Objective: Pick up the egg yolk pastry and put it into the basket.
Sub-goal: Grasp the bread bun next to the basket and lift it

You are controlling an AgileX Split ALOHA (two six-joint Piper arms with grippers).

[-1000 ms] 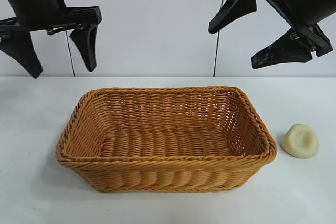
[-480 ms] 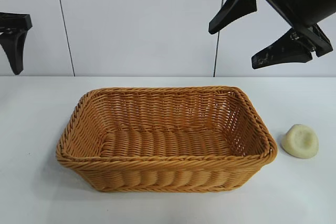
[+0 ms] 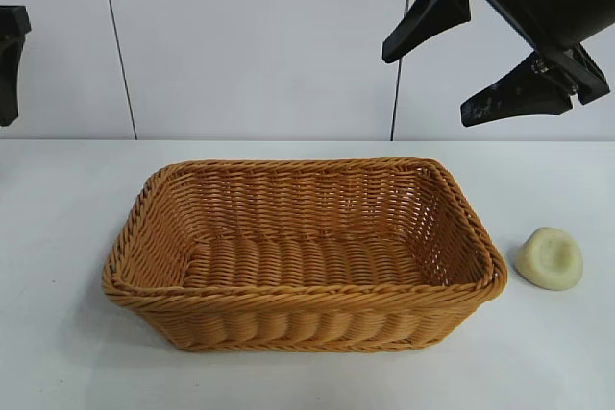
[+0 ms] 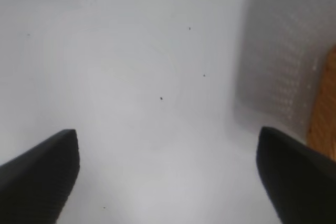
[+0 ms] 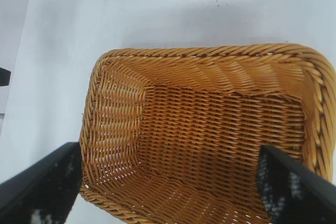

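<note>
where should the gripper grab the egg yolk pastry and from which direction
Grip the egg yolk pastry across its rounded sides, coming straight down from above. It is a low dome lying flat on the table, just right of the basket, so only its flanks offer opposing faces.

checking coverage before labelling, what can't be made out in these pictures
- Pastry: only the exterior view shows it; its underside is hidden, and neither wrist view catches it.
- Left gripper: cut off by the exterior view's left edge.
- Basket: in the left wrist view only a blurred sliver at the edge; the right wrist view crops its near end.
- Right gripper: its arm leaves the exterior view's top edge.
</note>
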